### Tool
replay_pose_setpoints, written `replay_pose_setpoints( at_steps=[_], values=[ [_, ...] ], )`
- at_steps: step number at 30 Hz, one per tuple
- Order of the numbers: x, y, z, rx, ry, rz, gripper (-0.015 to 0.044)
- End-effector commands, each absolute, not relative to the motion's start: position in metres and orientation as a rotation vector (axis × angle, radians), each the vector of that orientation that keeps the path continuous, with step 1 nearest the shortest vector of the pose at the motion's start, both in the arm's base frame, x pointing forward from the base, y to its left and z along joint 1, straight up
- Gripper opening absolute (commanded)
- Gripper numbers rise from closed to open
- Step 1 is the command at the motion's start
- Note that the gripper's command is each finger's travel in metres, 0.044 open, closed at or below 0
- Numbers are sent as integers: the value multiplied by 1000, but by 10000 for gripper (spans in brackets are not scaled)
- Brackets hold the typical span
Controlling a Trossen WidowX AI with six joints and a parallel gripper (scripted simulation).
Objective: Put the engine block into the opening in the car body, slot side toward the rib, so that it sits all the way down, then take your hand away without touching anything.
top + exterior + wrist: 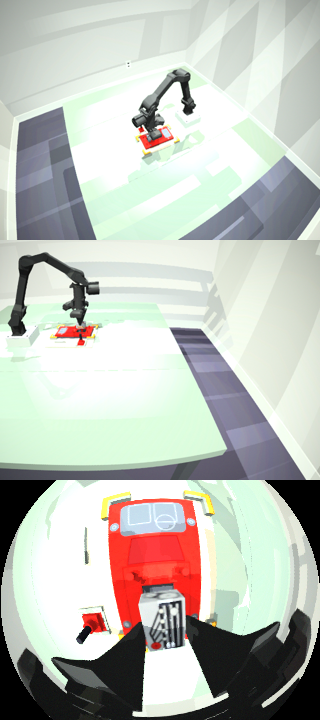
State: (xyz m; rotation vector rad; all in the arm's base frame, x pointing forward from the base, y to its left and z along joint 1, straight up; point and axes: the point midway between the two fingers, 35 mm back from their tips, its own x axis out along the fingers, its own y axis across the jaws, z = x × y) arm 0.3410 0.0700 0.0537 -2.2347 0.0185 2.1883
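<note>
My gripper (153, 138) (80, 324) (163, 623) is shut on the engine block (84, 324) (161, 611), a grey-white block with dark stripes and a red spot on its face. The block is upright over the opening (157, 588) in the red car body (144, 142) (67, 334) (155, 550). It stands out above the body's surface. In the wrist view a dark strip of the opening shows just beyond the block. The block's underside, its slot and how far it reaches into the opening are hidden.
Yellow corner brackets (146, 152) (90, 337) (114, 499) surround the car body on a pale board. A red-based piece with a black upright handle (141, 130) (80, 342) (93, 623) stands beside the body, close to the gripper. The arm's white base (188, 118) (31, 339) is behind.
</note>
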Motion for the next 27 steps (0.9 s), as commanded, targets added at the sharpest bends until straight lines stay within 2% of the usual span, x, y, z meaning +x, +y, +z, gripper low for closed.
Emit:
replay_pose_setpoints(
  at_steps=[1,7,17,27],
  values=[
    [341,70,55,-2277,-59,2214,158],
    [341,70,54,-2289,-87,2226,158],
    [341,70,53,-2141,209,2083,158],
    [341,70,53,-2235,31,2174,158]
  ],
)
